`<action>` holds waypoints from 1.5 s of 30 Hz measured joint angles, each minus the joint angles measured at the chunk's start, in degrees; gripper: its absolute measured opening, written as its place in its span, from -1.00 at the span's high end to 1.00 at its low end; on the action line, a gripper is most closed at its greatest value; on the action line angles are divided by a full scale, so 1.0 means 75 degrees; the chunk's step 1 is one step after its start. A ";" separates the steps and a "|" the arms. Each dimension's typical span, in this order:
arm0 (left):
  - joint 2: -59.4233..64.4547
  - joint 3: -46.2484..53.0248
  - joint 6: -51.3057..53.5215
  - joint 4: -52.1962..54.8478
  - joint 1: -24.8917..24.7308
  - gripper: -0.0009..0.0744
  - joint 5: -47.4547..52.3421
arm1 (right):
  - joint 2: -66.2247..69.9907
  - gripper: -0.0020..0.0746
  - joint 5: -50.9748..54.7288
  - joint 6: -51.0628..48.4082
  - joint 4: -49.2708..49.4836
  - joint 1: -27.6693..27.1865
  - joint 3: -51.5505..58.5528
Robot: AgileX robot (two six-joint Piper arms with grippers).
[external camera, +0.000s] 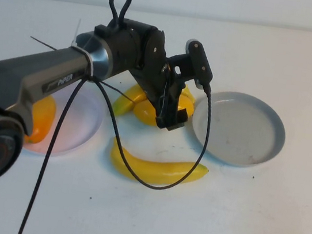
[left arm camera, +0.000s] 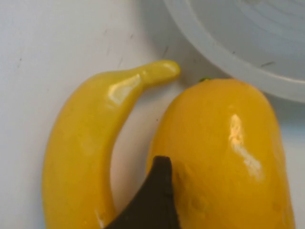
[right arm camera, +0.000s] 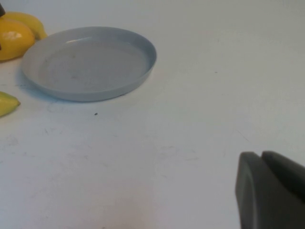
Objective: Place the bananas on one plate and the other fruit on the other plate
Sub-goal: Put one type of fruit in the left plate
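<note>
My left gripper (external camera: 170,118) hangs low over a plump orange-yellow fruit (external camera: 145,111) in the middle of the table. It is open. One dark finger (left arm camera: 155,200) sits in the gap between that fruit (left arm camera: 224,152) and a banana (left arm camera: 86,143) lying beside it; the other finger is out of view. A second banana (external camera: 157,169) lies nearer the front. The pale pink plate (external camera: 85,124) on the left holds another orange-yellow fruit (external camera: 42,117). The grey-blue plate (external camera: 247,133) on the right is bare. My right gripper (right arm camera: 261,155) is shut over bare table, off to the right of the grey-blue plate (right arm camera: 90,62).
The left arm and its black cable (external camera: 117,146) cross over the pink plate and the front banana. White table surface stretches beyond both plates.
</note>
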 joint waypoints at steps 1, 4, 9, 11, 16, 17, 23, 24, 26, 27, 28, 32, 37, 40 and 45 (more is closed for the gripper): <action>0.0044 0.0000 -0.0018 0.0000 0.0048 -0.80 -0.0018 | 0.0000 0.99 0.0000 0.0000 0.0000 0.0000 0.0000; 0.0175 0.0000 -0.0021 0.0012 0.0100 -0.80 -0.0038 | 0.0000 0.99 0.0000 0.0000 0.0000 0.0000 0.0000; 0.0257 0.0000 -0.0035 0.0012 0.0116 -0.80 -0.0011 | 0.0000 0.99 0.0000 0.0000 0.0000 0.0000 0.0000; 0.0257 0.0000 -0.0038 0.0012 0.0116 -0.76 0.0025 | 0.0000 0.99 0.0000 0.0000 0.0000 0.0000 0.0000; 0.0257 0.0000 -0.0051 0.0012 0.0116 -0.50 0.0336 | 0.0000 0.99 0.0000 0.0000 0.0000 0.0000 0.0000; 0.0257 0.0000 -0.0068 0.0012 0.0116 -0.50 0.0403 | 0.0000 0.99 0.0000 0.0000 0.0000 0.0000 0.0000; -0.0123 -0.0117 -0.0860 -0.0016 0.0116 -0.50 0.1492 | 0.0000 0.99 0.0000 0.0000 0.0000 0.0000 0.0000; -0.0259 -0.0210 -0.1162 -0.0016 0.0116 -0.49 0.1762 | 0.0000 0.99 0.0000 0.0000 0.0000 0.0000 0.0000; -0.0567 -0.0490 -0.2146 0.0135 0.0116 -0.49 0.2410 | 0.0000 0.99 0.0000 0.0000 0.0000 0.0000 0.0000; -0.0697 -0.0588 -0.2724 0.0303 0.0116 -0.49 0.2628 | 0.0000 0.99 0.0000 0.0000 0.0000 0.0000 0.0000; -0.0846 -0.0685 -0.3304 0.0570 0.0116 -0.50 0.2859 | 0.0000 0.99 0.0000 0.0000 0.0000 0.0000 0.0000; -0.1110 -0.0788 -0.4712 0.1845 0.0131 -0.49 0.3467 | 0.0000 0.99 0.0000 0.0000 0.0000 0.0000 0.0000; -0.1095 -0.0788 -0.5618 0.2422 0.0344 -0.50 0.3602 | 0.0000 0.99 0.0000 0.0000 0.0000 0.0000 0.0000; -0.1054 -0.0788 -0.5853 0.2307 0.0645 -0.49 0.3602 | 0.0000 0.99 0.0000 0.0000 0.0000 0.0000 0.0000; -0.0864 -0.0788 -0.6493 0.2232 0.1097 -0.49 0.3602 | 0.0000 0.99 0.0000 0.0000 0.0000 0.0000 0.0000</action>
